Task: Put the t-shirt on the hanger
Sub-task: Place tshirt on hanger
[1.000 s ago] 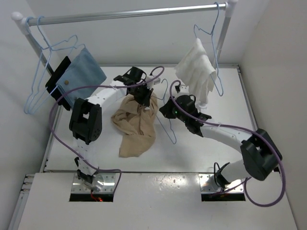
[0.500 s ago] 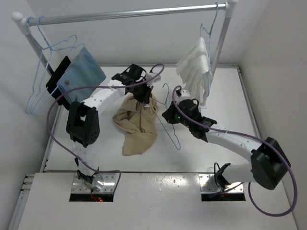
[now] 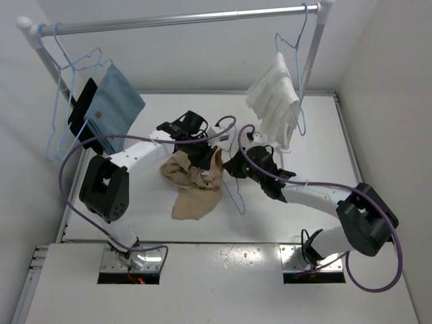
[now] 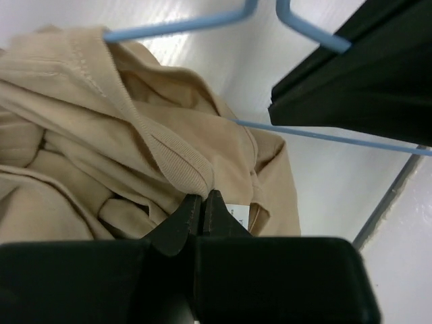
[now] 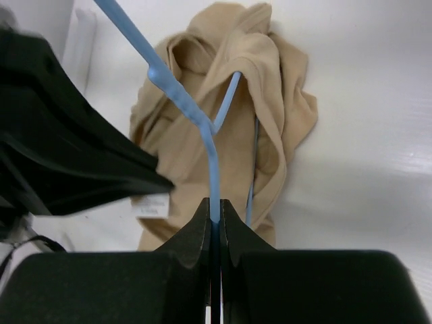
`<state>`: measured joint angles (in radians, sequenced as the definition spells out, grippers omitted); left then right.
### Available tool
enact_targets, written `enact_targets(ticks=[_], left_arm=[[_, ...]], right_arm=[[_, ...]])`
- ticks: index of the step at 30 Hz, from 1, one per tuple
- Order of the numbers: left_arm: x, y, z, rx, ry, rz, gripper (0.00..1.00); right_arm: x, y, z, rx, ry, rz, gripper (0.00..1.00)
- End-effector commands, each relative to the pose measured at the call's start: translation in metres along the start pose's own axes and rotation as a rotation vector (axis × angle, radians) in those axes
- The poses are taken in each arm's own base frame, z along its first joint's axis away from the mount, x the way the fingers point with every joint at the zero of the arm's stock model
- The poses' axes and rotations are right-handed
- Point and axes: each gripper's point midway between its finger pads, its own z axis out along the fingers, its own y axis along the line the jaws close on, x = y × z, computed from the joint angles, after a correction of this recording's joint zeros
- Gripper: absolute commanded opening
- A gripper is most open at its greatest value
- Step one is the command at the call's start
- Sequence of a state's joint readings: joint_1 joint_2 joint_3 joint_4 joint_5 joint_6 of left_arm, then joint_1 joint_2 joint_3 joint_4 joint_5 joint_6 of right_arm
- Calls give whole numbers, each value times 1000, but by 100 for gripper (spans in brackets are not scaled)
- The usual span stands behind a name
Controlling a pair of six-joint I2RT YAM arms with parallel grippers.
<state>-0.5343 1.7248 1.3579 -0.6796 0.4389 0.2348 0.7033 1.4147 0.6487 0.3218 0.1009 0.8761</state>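
The tan t-shirt (image 3: 192, 185) lies bunched on the white table, partly lifted at its upper right. My left gripper (image 3: 204, 156) is shut on its ribbed collar (image 4: 182, 158); the shirt fills the left of that view (image 4: 101, 115). My right gripper (image 3: 236, 166) is shut on the wire of a pale-blue hanger (image 3: 234, 196), right beside the shirt. In the right wrist view the gripper (image 5: 214, 206) pinches the hanger (image 5: 179, 94), whose wire runs into a fold of the shirt (image 5: 277, 88). The wire also crosses the left wrist view (image 4: 182, 25).
A metal rail (image 3: 182, 20) spans the back. A blue cloth (image 3: 116, 104) and empty blue hangers (image 3: 59, 115) hang at its left. A white cloth (image 3: 273, 98) on a hanger hangs at its right, just behind the right arm.
Both grippers moved nearer with their loads. The shirt is still partly lifted off the table. The hanger has swung left, its wire now in the shirt's folds.
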Motion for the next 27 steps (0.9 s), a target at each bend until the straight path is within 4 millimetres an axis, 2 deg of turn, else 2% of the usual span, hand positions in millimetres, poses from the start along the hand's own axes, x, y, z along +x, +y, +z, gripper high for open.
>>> enact_targets(ticks=[1, 5, 7, 8, 9, 10, 11, 12, 13, 15, 17, 18, 19, 21, 22, 23, 24, 25, 26, 27], left_arm=[[-20, -14, -25, 22, -93, 37, 0], [-20, -17, -38, 6, -97, 71, 6], [-8, -20, -37, 20, -57, 63, 21], [0, -21, -34, 28, -35, 51, 28], [9, -21, -33, 23, -7, 48, 33], [18, -22, -31, 31, 16, 36, 38], [18, -19, -32, 26, 14, 38, 41], [26, -18, -32, 28, 33, 20, 51], [29, -11, -35, 17, 36, -3, 55], [25, -5, -47, -7, 5, 6, 61], [20, 7, -62, -51, -21, 28, 63], [16, 13, -69, -79, -37, 41, 63], [-1, 26, -84, -153, -93, 66, 60], [-14, 54, -104, -264, -158, 64, 58], [-29, 64, -115, -306, -216, 106, 58], [-32, 67, -117, -305, -230, 138, 63], [-33, 70, -115, -285, -225, 249, 70], [-38, 62, -111, -222, -245, 310, 78], [-35, 66, -104, -200, -234, 338, 98], [-35, 67, -100, -183, -231, 422, 100]], right_arm=[[-40, 30, 4, -72, -152, 71, 0], [-57, 45, 12, -55, -196, 52, 0], [-54, 47, 21, -34, -212, 57, 0], [-61, 50, 26, -30, -226, 60, 0], [-60, 54, 32, -28, -233, 59, 0], [-59, 49, 39, 2, -232, 56, 0], [-51, 51, 52, 13, -207, 46, 0], [-49, 46, 57, 37, -204, 32, 0], [-47, 45, 61, 42, -198, 31, 0], [-43, 48, 66, 28, -201, 5, 0], [-43, 56, 68, -15, -221, -17, 0], [-38, 53, 70, -17, -215, -58, 0], [-37, 55, 69, -38, -218, -76, 0], [-34, 59, 65, -112, -243, -125, 0], [-26, 53, 59, -131, -243, -148, 0], [-35, 63, 54, -189, -302, -154, 0], [-32, 65, 51, -220, -308, -174, 0], [-25, 59, 48, -225, -305, -209, 0], [-32, 62, 44, -259, -340, -218, 0], [-30, 62, 41, -287, -331, -232, 0]])
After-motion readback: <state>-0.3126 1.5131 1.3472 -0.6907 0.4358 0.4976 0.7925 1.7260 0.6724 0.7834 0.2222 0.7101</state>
